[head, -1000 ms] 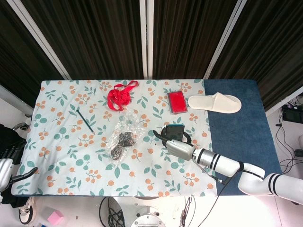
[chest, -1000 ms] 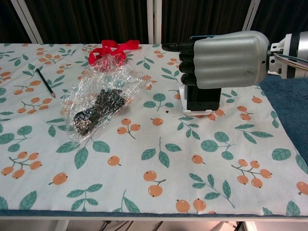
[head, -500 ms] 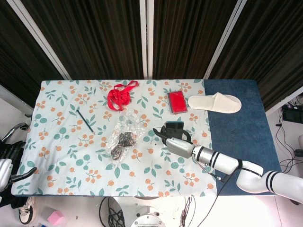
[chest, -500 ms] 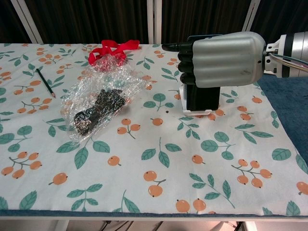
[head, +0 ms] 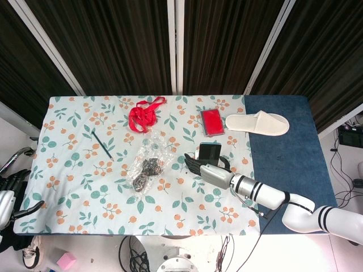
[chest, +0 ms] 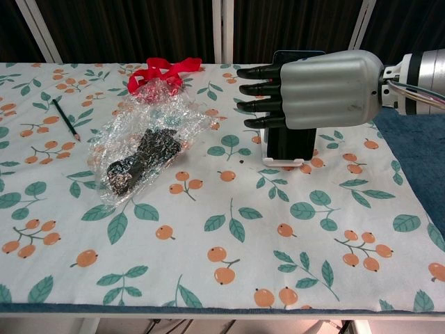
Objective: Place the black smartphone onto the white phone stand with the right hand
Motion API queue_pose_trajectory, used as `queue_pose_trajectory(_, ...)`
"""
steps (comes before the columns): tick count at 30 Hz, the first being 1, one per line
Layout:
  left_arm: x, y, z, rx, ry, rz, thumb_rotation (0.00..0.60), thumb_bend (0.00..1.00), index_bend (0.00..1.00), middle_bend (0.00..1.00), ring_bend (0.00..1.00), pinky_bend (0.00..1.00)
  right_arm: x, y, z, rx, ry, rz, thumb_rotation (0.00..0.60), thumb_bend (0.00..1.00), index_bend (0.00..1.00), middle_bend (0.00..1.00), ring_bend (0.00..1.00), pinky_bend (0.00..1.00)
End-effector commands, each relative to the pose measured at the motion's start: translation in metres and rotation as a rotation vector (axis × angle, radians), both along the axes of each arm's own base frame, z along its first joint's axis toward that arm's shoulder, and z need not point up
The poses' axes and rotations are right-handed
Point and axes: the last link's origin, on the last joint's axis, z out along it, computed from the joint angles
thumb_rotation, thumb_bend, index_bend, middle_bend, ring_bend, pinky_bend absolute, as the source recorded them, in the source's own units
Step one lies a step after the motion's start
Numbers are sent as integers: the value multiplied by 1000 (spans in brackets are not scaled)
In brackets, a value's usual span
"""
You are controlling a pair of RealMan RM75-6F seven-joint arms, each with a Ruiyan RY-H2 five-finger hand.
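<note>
The black smartphone (chest: 289, 143) stands upright in the white phone stand (chest: 284, 165) on the floral cloth, right of centre. My right hand (chest: 314, 88) hovers in front of its upper half, with the fingers stretched out to the left and holding nothing. From above, the smartphone (head: 209, 151) leans just beyond my right hand (head: 205, 169); the stand itself is mostly hidden there. My left hand (head: 10, 191) hangs off the table's near left corner with its fingers apart and empty.
A crumpled clear plastic bag (chest: 146, 142) with dark contents lies left of the stand. Farther back are a red strap (chest: 161, 72), a pencil (chest: 66, 120), a red case (head: 212, 121) and a white slipper (head: 258, 123) on the blue cloth (head: 283, 153).
The right hand's fingers, curled around the phone before, have uncurled and let it go. The phone now stands on the stand by itself.
</note>
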Motion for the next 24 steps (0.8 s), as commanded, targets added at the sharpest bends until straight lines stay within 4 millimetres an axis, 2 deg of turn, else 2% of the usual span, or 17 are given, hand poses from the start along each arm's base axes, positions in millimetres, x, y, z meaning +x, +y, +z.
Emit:
queue_pose_trajectory(1,0,0,0,-1,-1,0,87,37,89,77,85,198,-1,1,2,-1,-4,2,600,176,0,0,0,0)
queue_pose_trajectory(4,0,0,-1,-2,-1,0,87,37,89,77,85,198,0,3,9,-1,-24,3,600,176,0,0,0,0)
queue_pose_trajectory(8,1,0,0,2,-1,-2,90,37,90,77,85,198,2,9,29,-4,-126,-30,600,158,0,0,0,0)
queue_pose_trajectory(11,2,1,0,1,0,-4,87,37,91,77,85,198,4,15,55,-24,-259,-71,600,155,0,0,0,0)
queue_pose_trajectory(15,5,2,-2,1,-1,-14,88,37,91,77,85,198,-5,25,90,-51,-468,-174,600,153,0,0,0,0)
queue_pose_trajectory(17,6,2,-2,1,-1,-17,92,37,91,77,85,198,-14,31,105,-61,-571,-237,600,146,0,0,0,0)
queue_pose_trajectory(19,8,2,-3,0,5,-22,93,37,91,76,85,198,-40,43,125,-75,-728,-422,600,137,0,0,0,0)
queue_pose_trajectory(24,14,3,-2,10,14,-35,96,37,91,77,85,198,-100,76,145,-35,-1040,-900,600,82,0,0,0,0)
